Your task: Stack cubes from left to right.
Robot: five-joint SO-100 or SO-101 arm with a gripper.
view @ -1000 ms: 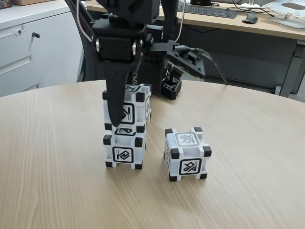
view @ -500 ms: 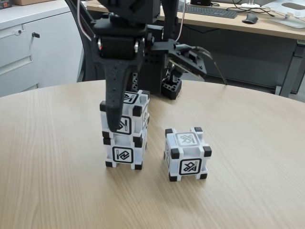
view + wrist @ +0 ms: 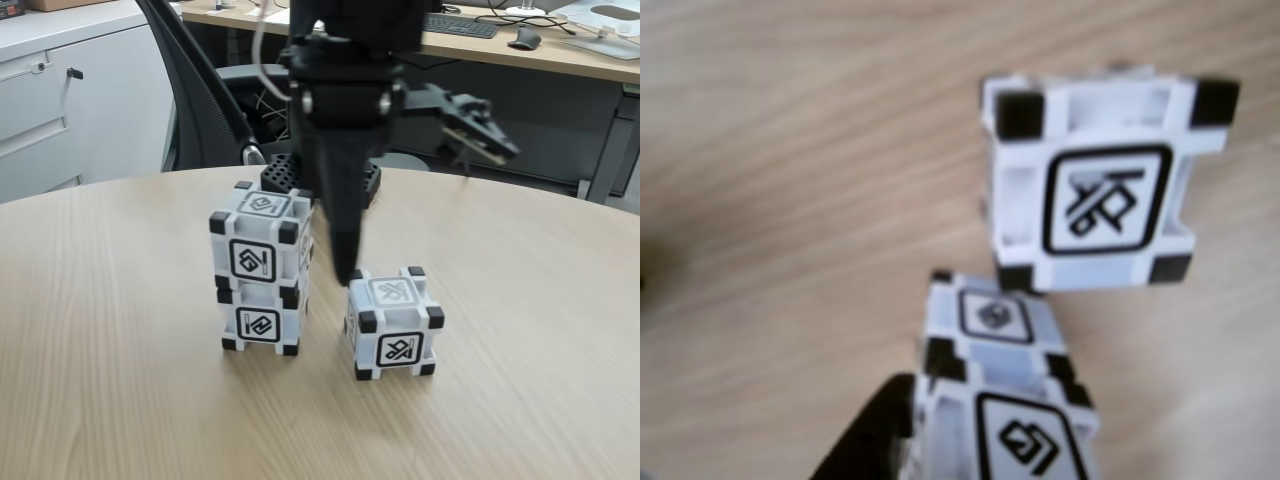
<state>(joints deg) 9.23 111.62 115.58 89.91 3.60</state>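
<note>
Swung away from the two-cube stack since the earlier frame, with the gripper [image 3: 345, 262] now hanging between the stack and the lone cube [image 3: 393, 322], its tip just above that cube's left edge; upper cube [image 3: 259, 246] left resting on lower cube [image 3: 262, 314], released, nothing between the fingers, though how wide the jaws stand cannot be told. Seen from the wrist view: stack [image 3: 1005, 420] close beside the lone cube [image 3: 1102, 180] on the wooden table [image 3: 120, 400]. Likely risk: a finger clipping the nearby stack during descent and toppling it; also an off-centre grab tilting the third cube.
</note>
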